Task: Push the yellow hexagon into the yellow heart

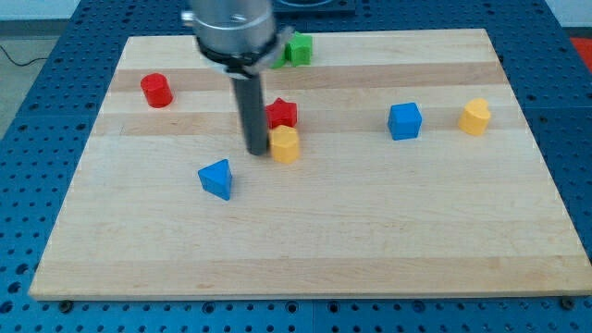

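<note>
Blue wedge (pixel 215 178) nearest, harmless; no claw to grip, only my tip (pixel 256 153) touching yellow hexagon (pixel 285 144) mid-board, liable to ram it into 1 blue cube (pixel 404 121) short of yellow heart (pixel 475 117) near right edge.

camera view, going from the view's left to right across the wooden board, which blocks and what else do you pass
red cylinder block → blue triangular block → my tip → yellow hexagon block, right beside my tip → blue cube block → yellow heart block. The red star block and green block overlap others in the order, so omitted.
</note>
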Available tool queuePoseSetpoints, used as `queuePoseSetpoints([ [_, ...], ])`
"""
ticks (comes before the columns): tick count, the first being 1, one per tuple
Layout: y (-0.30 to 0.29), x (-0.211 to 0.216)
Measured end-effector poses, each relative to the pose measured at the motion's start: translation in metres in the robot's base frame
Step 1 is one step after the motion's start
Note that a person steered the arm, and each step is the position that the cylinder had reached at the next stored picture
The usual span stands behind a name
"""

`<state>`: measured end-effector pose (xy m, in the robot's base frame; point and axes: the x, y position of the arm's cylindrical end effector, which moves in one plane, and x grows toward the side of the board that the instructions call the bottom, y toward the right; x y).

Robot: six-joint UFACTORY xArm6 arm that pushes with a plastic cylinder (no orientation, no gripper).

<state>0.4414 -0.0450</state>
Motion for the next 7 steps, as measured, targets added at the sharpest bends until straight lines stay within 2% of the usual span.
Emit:
queuePoseSetpoints([
  [2, 0.102, 0.015],
  [3, 0.114, 0.015],
  [4, 0.082, 0.013],
  [5, 0.08, -0.011],
  [6, 0.104, -0.027],
  [7, 0.146, -0.002],
])
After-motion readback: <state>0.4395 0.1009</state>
